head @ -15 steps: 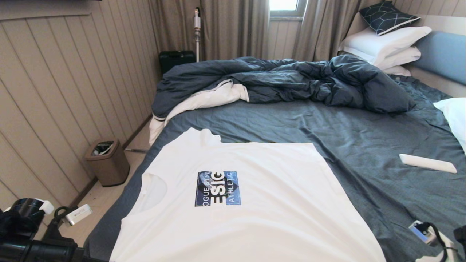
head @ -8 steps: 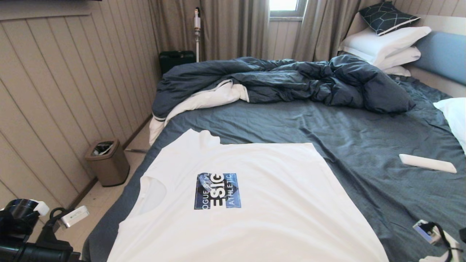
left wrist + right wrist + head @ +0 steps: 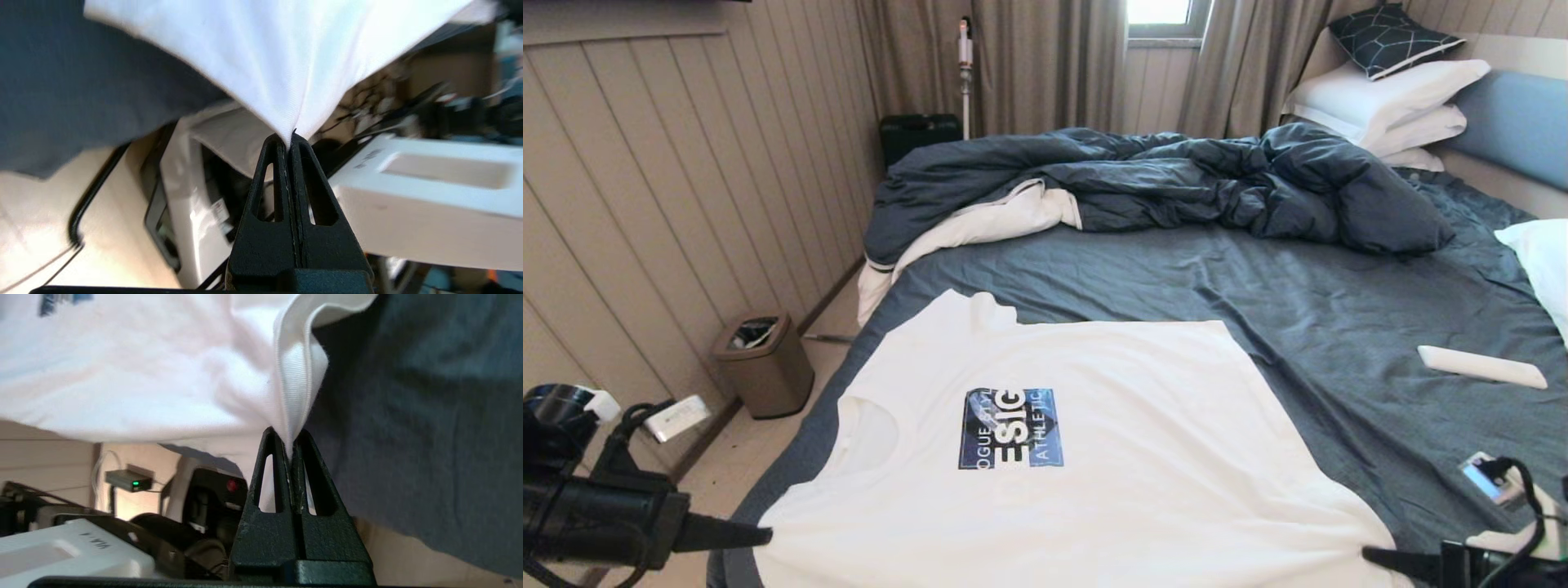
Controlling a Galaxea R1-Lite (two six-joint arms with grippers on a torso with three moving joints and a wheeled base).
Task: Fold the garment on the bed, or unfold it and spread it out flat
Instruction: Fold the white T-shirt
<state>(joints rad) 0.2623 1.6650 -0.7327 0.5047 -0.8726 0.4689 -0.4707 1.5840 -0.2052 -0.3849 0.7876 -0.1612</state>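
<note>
Most of the head view is taken up by the bed (image 3: 1258, 269), its dark blue-grey sheet wrinkled and running from the near edge out toward 12 o'clock. A rumpled duvet (image 3: 1160, 184) of the same colour is heaped across the far part of the bed, with a white lining showing at its 9 o'clock end. White pillows (image 3: 1388, 102) are stacked at about 1 o'clock against a light blue headboard (image 3: 1515, 122), and a dark patterned cushion (image 3: 1392, 37) sits on top of them.

Spread flat on the near half of the sheet lies a white T-shirt (image 3: 1094, 490), its neck opening toward 9 o'clock and its blue printed logo (image 3: 1010, 426) face up near the middle. Its two near corners are lifted and pulled out to the sides.

The left claw (image 3: 760, 536) sits at about 7 o'clock, closed on the shirt's near-left corner; the left wrist view shows the black fingers pressed together with white cloth (image 3: 286, 61) pinched at the tips. The right claw (image 3: 1376, 555) is at about 5 o'clock, likewise closed on the near-right corner, with a fold of cloth (image 3: 298, 388) clamped between its fingers.

A brown waste bin (image 3: 764, 363) stands on the floor at 9 o'clock beside the panelled wall. A small white remote (image 3: 1482, 367) rests on the sheet at 3 o'clock, well apart from the shirt.
</note>
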